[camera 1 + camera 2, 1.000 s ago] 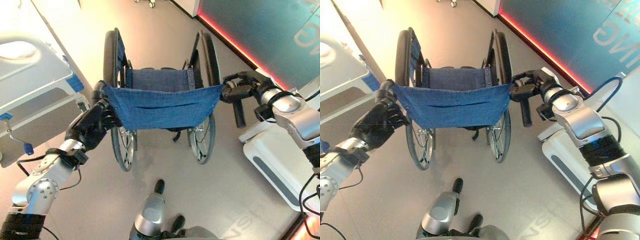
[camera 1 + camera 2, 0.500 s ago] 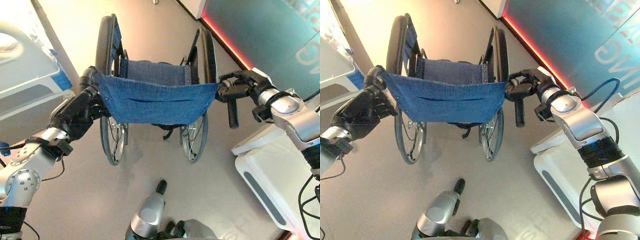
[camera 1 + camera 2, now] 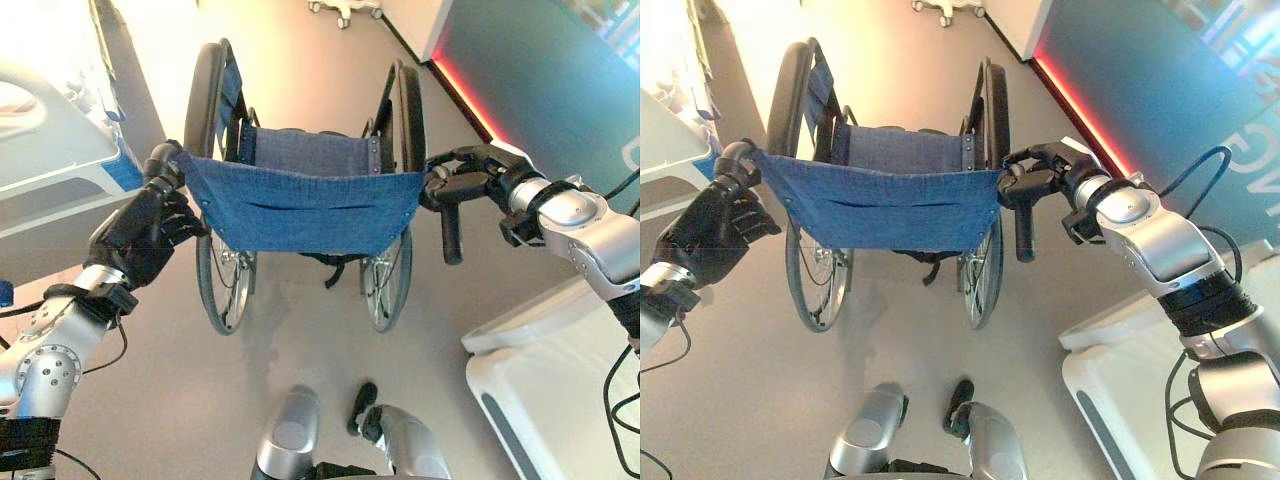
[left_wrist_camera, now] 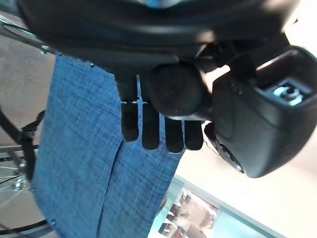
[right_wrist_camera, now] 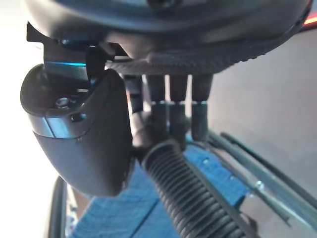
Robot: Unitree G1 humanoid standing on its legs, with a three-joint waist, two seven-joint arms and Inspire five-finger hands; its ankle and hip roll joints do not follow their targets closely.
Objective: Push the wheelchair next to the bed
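In the left eye view we saw the wheelchair [image 3: 305, 200] standing on the floor [image 3: 220, 400] straight ahead of us, its blue back cloth [image 3: 300, 205] stretched between the two push handles, and the bed [image 3: 55, 150] off to our left, near the chair's left wheel [image 3: 205, 110] but not yet alongside it. Our left hand [image 3: 140, 235] was clenched round the left handle [image 3: 162, 165], and our right hand [image 3: 470, 180] was wrapped on the right handle [image 3: 450, 225], whose ribbed grip hung down below the fingers. A white base of some equipment [image 3: 560, 380] sat on the floor to our right, close to that arm. In the right eye view the same hold showed: the left hand [image 3: 705, 225] closed at the corner of the cloth, the right hand [image 3: 1050, 170] on its handle beside the right wheel [image 3: 995, 110]. In the left wrist view our fingers [image 4: 148, 129] curled over the rounded end of the handle [image 4: 173, 89], with the blue cloth just behind them. In the right wrist view the fingers [image 5: 171, 116] curled over the ribbed grip [image 5: 193, 193], the thumb cover on the other side. We judged that the push would go best with both holds kept firm and even pressure on each handle, leaning a little more on the right one so the chair would steer left towards the bed, slowly enough that the left wheel would not strike the bed frame, and keeping our right arm off the white base.
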